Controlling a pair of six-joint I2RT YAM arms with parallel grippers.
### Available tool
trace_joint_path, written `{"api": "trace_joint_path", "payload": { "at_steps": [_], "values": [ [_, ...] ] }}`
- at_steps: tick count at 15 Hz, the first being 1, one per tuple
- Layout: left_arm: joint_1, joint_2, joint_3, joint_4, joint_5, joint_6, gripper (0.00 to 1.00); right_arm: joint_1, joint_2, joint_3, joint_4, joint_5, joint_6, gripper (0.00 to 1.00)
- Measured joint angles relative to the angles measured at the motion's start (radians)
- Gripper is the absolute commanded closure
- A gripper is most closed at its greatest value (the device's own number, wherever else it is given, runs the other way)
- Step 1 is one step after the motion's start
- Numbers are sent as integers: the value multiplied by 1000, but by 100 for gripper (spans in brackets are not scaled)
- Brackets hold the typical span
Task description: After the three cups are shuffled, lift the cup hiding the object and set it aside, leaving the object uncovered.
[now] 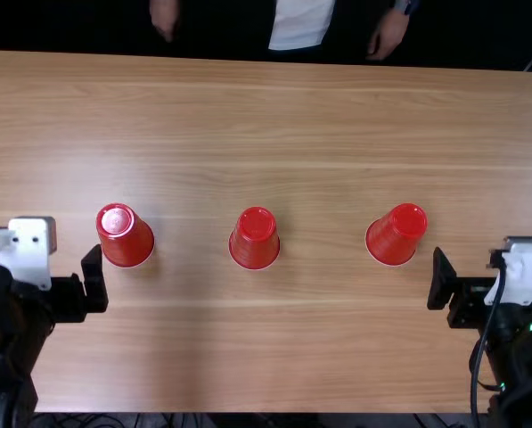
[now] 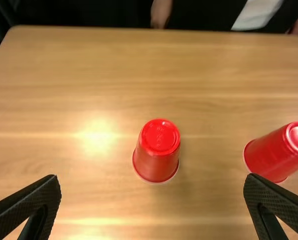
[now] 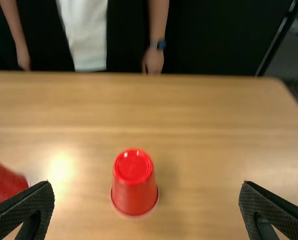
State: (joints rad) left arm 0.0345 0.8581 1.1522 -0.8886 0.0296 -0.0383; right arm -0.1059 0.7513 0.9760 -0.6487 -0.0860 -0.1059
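Biggest thing here is the light brown wooden worktop [image 1: 266,116], with its grain running left to right.

Next down in size are the two black arms at its near edge. The left end effector [image 1: 94,278] has its two flat fingers spread wide apart with nothing between them. The right end effector [image 1: 442,278] is the same deal, fingers wide apart and gripping nothing. Both face the row of cups.

Then the cups: three red plastic cups, I count exactly three, and all of them are upside down. Each has its mouth flat on the worktop and its closed base up, so the long axis stands upright. They sit in one row across the worktop, well apart from each other.

- The left cup [image 1: 123,236] is just beside the left end effector but apart from it.
- The middle cup [image 1: 254,238] stands roughly midway between the two arms.
- The right cup [image 1: 396,234] is near the right end effector, with bare wood between them.

Smallest bit: in the left wrist view the left cup's base has some faint moulded marks, too small to read
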Motion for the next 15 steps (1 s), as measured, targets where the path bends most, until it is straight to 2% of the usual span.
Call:
{"api": "trace_joint_path", "payload": {
  "at_steps": [3, 5, 8, 15],
  "values": [
    [0, 168, 194, -175, -29, 0, 0, 0, 172, 173, -176, 0, -1, 0],
    [0, 245, 284, -275, -31, 0, 0, 0, 249, 268, -285, 0, 0, 0],
    [0, 322, 336, -344, -38, 0, 0, 0, 361, 358, -411, 0, -1, 0],
    [-2, 398, 339, -399, -45, 1, 0, 0, 552, 393, -420, 0, -2, 0]
  ]
}}
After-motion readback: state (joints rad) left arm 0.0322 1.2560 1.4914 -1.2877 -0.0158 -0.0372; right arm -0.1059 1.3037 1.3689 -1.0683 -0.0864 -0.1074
